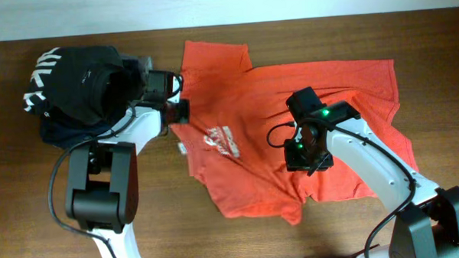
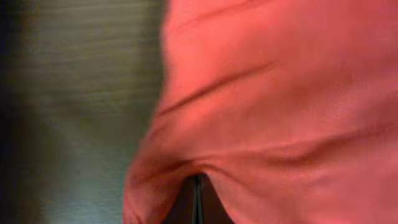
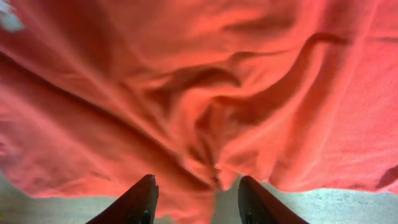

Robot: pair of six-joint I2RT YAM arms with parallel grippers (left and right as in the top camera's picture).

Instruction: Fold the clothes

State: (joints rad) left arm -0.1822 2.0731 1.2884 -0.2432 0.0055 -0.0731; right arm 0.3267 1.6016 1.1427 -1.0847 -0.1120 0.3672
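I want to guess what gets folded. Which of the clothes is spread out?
The orange-red T-shirt, lying open across the table. The black garment with white letters sits bunched in a heap instead.

The left wrist view is blurred throughout; the left hand [image 2: 198, 202] is at the shirt's edge with only its dark fingertips in view, and its grip cannot be judged. Overhead, the lettering [image 1: 224, 141] cannot be read. The right arm [image 3: 198, 186] is cut off by the lower edge.
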